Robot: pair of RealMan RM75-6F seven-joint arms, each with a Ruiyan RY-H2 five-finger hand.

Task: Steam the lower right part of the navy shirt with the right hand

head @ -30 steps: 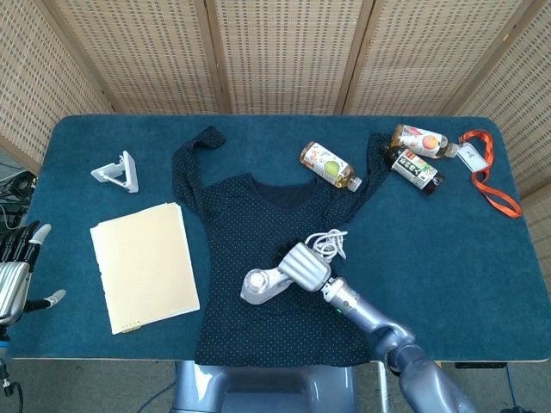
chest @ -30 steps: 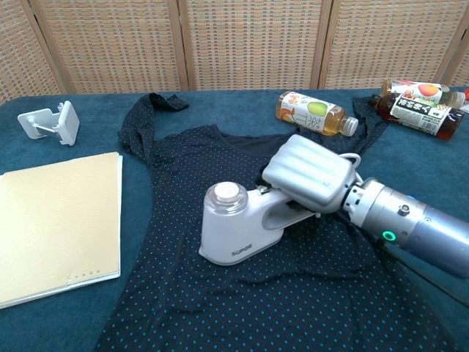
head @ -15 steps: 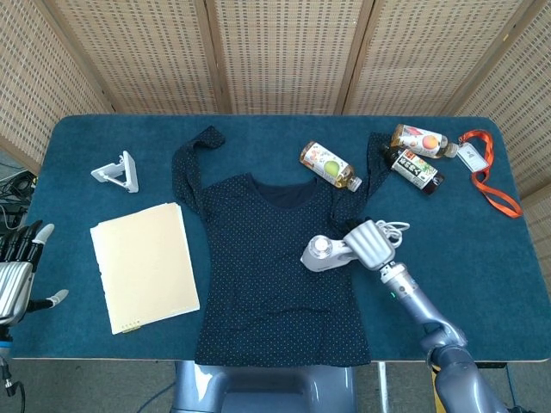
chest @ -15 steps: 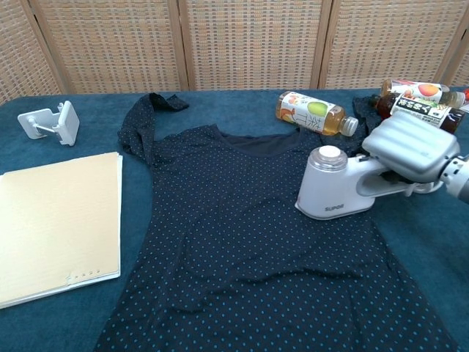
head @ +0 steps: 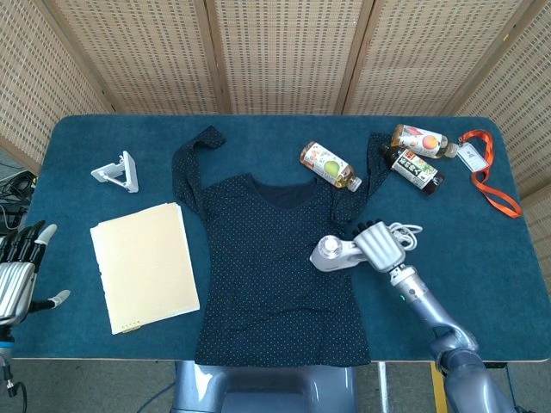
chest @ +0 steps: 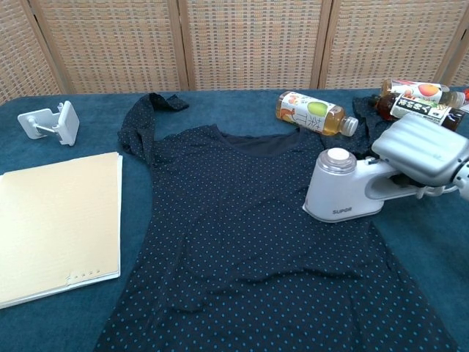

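1. Right hand (head: 380, 247): fingers wrapped around the handle of the white steamer (chest: 344, 193).
2. Steamer: its head projects beyond the fingers and sits on the navy shirt (head: 271, 267) at that garment's right edge.
3. Navy shirt: spread flat on the blue table (head: 77, 155).
4. Left hand (head: 19, 274): fingers apart, grasping nothing, over the table's left edge.

We see the navy shirt (head: 271, 267), dotted, lying flat on the table (head: 103, 146), the white steamer (chest: 344, 192) resting at its right edge.
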